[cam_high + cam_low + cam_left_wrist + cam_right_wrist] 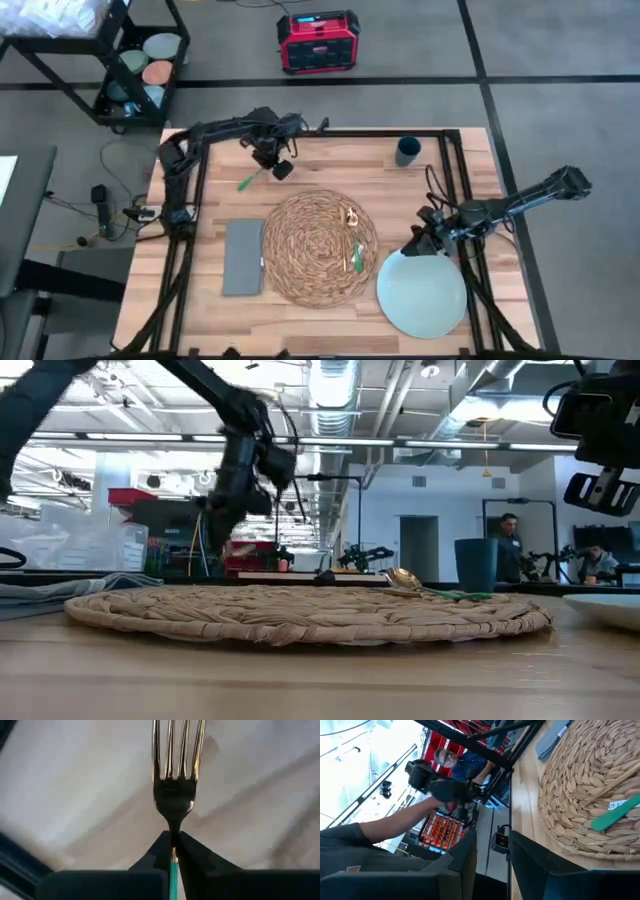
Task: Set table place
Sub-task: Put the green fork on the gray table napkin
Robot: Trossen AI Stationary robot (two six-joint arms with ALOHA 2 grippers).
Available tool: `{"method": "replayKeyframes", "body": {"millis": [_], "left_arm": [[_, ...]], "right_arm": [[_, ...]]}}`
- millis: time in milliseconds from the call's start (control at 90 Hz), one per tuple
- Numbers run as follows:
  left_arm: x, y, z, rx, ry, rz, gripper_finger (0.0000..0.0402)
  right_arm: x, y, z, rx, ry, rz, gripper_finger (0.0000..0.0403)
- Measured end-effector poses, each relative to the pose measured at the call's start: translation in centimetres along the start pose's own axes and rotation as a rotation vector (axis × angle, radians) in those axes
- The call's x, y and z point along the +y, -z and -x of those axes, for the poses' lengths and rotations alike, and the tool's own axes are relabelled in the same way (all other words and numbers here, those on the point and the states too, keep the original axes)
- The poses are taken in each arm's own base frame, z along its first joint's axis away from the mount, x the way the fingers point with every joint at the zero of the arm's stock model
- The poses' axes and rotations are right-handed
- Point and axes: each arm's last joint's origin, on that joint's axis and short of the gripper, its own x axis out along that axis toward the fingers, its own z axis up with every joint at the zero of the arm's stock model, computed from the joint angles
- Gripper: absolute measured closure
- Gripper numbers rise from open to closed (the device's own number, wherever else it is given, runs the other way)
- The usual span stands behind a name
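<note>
A round woven placemat (pixel 320 248) lies mid-table with a gold spoon (pixel 351 215) and a green-handled piece of cutlery (pixel 357 256) on its right part. A grey napkin (pixel 243 257) lies flat to its left and a pale blue-green plate (pixel 422 293) to its right. A dark teal cup (pixel 407 151) stands at the far right. My left gripper (pixel 277 166) hangs above the table beyond the placemat's far left edge, shut on a fork (pixel 173 795). My right gripper (pixel 420 240) hovers open over the plate's far edge, holding nothing. My left gripper pinches the fork's neck (pixel 173 851), where the gold part meets the green handle, between its two fingertips (pixel 160 851). The gold tines reach out past the fingertips and the green handle (pixel 248 181) sticks out the other way. The fork is lifted clear of the table.
Black rails (pixel 196 200) run along the table's left, right and far sides. A black cart (pixel 140 60) with bowls and a red box (pixel 318 42) stand on the floor beyond the far edge. People show in the room behind (pixel 510 545).
</note>
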Motion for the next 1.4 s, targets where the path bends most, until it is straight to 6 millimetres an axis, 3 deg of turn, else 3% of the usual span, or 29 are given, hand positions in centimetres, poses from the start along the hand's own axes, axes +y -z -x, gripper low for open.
{"method": "replayKeyframes", "body": {"millis": [78, 211, 367, 533, 1000, 1400], "left_arm": [[-0.6, 2.5, 1.3, -0.075, 0.027, 0.052, 0.0401], [-1.7, 7.9, 1.8, -0.17, 0.088, 0.154, 0.0401], [-2.8, 14.2, 0.2, -0.193, 0.149, 0.295, 0.0401], [-4.2, 18.2, -0.1, -0.199, 0.21, 0.394, 0.0401], [-10.1, 23.8, -1.7, -0.175, 0.201, 0.467, 0.0401], [-12.4, 24.2, -3.7, -0.196, 0.164, 0.484, 0.0401]], "right_arm": [[0.0, 0.0, 0.0, 0.01, -0.004, 0.0, 0.03], [0.0, 0.1, 0.0, 0.022, -0.011, 0.001, 0.03], [0.1, 0.2, 0.0, 0.042, -0.025, 0.003, 0.03], [0.2, 0.3, 0.0, 0.05, -0.03, 0.004, 0.03], [0.2, 0.3, 0.0, 0.05, -0.032, 0.001, 0.03], [0.2, 0.3, 0.0, 0.052, -0.034, 0.002, 0.03]]}}
